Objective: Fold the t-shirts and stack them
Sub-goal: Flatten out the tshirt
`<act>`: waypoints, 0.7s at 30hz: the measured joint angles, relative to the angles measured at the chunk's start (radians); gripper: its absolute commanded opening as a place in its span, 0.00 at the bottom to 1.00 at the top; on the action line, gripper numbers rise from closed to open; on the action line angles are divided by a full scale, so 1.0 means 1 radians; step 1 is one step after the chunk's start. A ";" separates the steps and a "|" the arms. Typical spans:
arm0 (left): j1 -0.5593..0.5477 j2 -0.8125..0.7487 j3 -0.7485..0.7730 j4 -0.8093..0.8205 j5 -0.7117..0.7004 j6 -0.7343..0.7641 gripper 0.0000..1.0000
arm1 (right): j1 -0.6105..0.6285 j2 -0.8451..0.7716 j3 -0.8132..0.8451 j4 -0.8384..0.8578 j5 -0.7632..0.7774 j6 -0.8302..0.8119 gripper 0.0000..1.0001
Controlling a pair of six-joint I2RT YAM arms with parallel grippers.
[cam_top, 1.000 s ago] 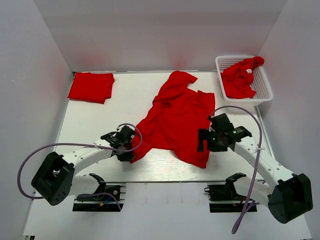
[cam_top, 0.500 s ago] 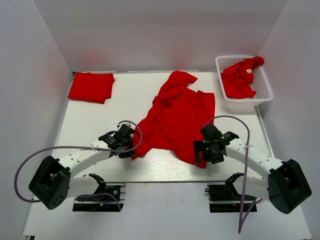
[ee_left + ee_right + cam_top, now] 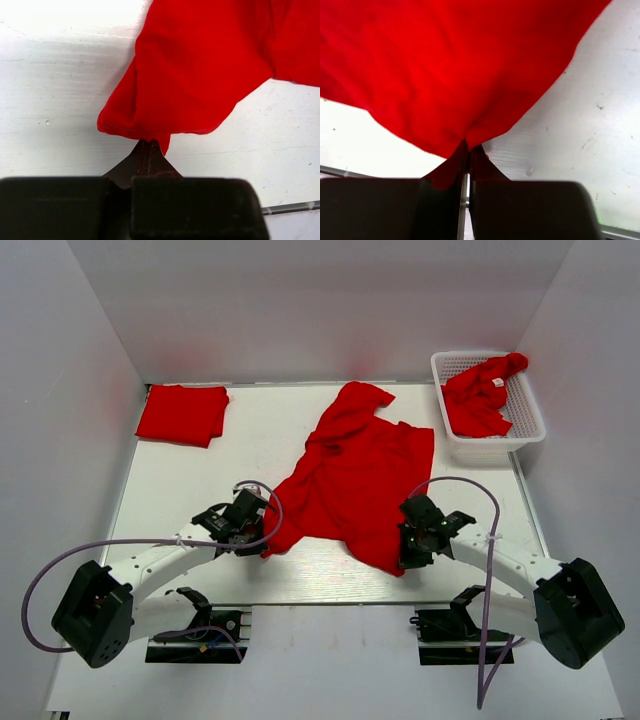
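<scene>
A crumpled red t-shirt (image 3: 355, 480) lies spread across the middle of the white table. My left gripper (image 3: 266, 540) is shut on its near left corner, and the pinched red cloth (image 3: 190, 75) bunches up right at the tips of the left gripper (image 3: 149, 142). My right gripper (image 3: 404, 558) is shut on the near right corner, where the cloth (image 3: 450, 75) gathers into the right gripper (image 3: 469, 146). A folded red t-shirt (image 3: 182, 413) rests at the far left. Another red t-shirt (image 3: 482, 392) with a small white label sits in the basket.
The white lattice basket (image 3: 530, 420) stands at the far right corner of the table. White walls close in the table on three sides. Both arm bases sit at the near edge, with purple cables looping beside them.
My right gripper has moved down to the shirt's near right corner and shut on it. My left gripper closed on the near left corner and has stayed there.
</scene>
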 measured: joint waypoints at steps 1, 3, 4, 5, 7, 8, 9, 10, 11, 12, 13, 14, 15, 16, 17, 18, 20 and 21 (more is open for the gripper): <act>0.000 0.000 0.004 -0.007 -0.003 0.005 0.00 | 0.000 -0.008 0.000 -0.003 0.001 0.003 0.00; 0.000 -0.003 0.031 -0.037 -0.017 0.017 0.00 | 0.000 -0.040 0.011 -0.033 0.019 0.003 0.00; 0.000 -0.006 0.060 -0.056 -0.030 0.027 0.00 | 0.000 -0.059 0.027 -0.055 0.034 0.003 0.00; 0.000 -0.008 0.103 -0.081 -0.046 0.038 0.00 | 0.000 -0.076 0.063 -0.090 0.058 0.003 0.00; 0.000 -0.016 0.213 -0.109 -0.093 0.068 0.00 | 0.000 -0.101 0.160 -0.138 0.119 0.000 0.00; 0.000 -0.016 0.293 -0.129 -0.124 0.086 0.00 | 0.000 -0.108 0.226 -0.167 0.159 -0.002 0.00; 0.001 -0.015 0.382 -0.138 -0.159 0.104 0.00 | 0.000 -0.113 0.306 -0.188 0.209 -0.003 0.00; 0.001 -0.012 0.463 -0.145 -0.190 0.120 0.00 | 0.000 -0.118 0.390 -0.198 0.263 -0.005 0.00; 0.002 -0.004 0.553 -0.158 -0.226 0.138 0.00 | -0.001 -0.120 0.468 -0.207 0.307 -0.007 0.00; 0.002 0.005 0.647 -0.161 -0.269 0.158 0.00 | -0.001 -0.121 0.549 -0.209 0.354 -0.013 0.00; 0.002 0.018 0.733 -0.165 -0.308 0.180 0.00 | -0.004 -0.124 0.623 -0.208 0.403 -0.020 0.00; 0.002 0.030 0.815 -0.173 -0.346 0.201 0.00 | -0.006 -0.127 0.690 -0.207 0.449 -0.029 0.00; 0.002 0.044 0.885 -0.180 -0.379 0.220 0.00 | -0.006 -0.129 0.750 -0.208 0.493 -0.040 0.00; 0.002 0.063 0.968 -0.198 -0.414 0.246 0.00 | -0.007 -0.131 0.805 -0.209 0.543 -0.055 0.00; 0.002 0.082 1.038 -0.208 -0.444 0.269 0.00 | -0.007 -0.133 0.852 -0.210 0.583 -0.065 0.00; 0.002 0.102 1.114 -0.212 -0.475 0.298 0.00 | -0.008 -0.133 0.906 -0.208 0.631 -0.086 0.00; 0.002 0.128 1.237 -0.222 -0.527 0.351 0.00 | -0.008 -0.137 0.995 -0.199 0.699 -0.132 0.00; 0.002 0.137 1.296 -0.222 -0.550 0.385 0.00 | -0.009 -0.138 1.043 -0.192 0.727 -0.165 0.00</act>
